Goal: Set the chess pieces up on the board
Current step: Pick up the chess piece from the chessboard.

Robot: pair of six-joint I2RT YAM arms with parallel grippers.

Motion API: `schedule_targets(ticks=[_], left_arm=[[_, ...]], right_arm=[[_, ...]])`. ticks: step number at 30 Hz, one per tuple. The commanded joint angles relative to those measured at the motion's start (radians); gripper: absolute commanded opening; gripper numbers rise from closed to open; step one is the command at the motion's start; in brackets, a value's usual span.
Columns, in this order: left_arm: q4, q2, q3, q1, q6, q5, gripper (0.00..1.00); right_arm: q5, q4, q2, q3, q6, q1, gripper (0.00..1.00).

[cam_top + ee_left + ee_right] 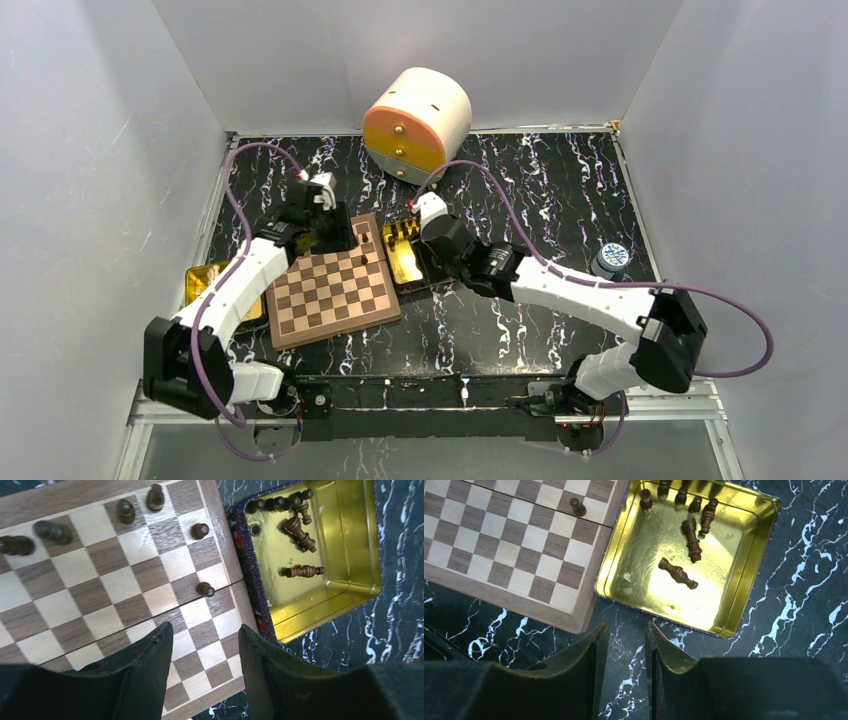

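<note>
Hovering over the far right part of the board [100, 595], the left gripper [205, 629] holds its jaws moderately apart with nothing between them; light and dark squares show through the gap. Ahead of its fingertips [167, 630] stand two small dark chess pieces, one pawn-like figure [205, 589] on the column next to the board's right border and another [200, 530] further along the same side. More pieces [125, 510] stand along the far rows, some of them blurred.

The right gripper [627, 627] hangs above the black marbled table [799, 605], just off the board's corner and the near wall of the gold tin [734, 580]. Its jaws stand narrowly apart and grip nothing. None of the pieces touches either gripper.

The tin sits right beside the board's right edge. Inside it, one dark piece [678, 573] lies on its side near the middle, two others [691, 540] lie toppled closer to the far wall, and several small figures [680, 495] stand in a row against that wall.

In the overhead view a second gold tin [205, 280] lies by the board's left side, partly hidden under the left arm, its contents impossible to make out.
</note>
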Motion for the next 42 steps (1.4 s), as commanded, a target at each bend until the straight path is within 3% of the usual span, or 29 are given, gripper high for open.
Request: schedule_targets(ticks=[1,12,31,42], left_arm=[[-0.011,0.069,0.067,-0.083,-0.001,-0.114,0.47],[0.011,0.19,0.067,-0.201,-0.008,-0.226,0.42],[0.084,0.331,0.098,-0.215,0.015,-0.269,0.27],[0.067,0.329,0.115,-0.216,0.022,-0.287,0.15]], right_arm=[[0.047,0.068,-0.078,-0.049,0.021,0.001,0.42],[0.047,0.112,-0.136,-0.126,0.012,-0.005,0.41],[0.036,0.128,-0.132,-0.134,0.003,-0.006,0.41],[0.047,0.132,-0.125,-0.137,-0.002,-0.008,0.41]])
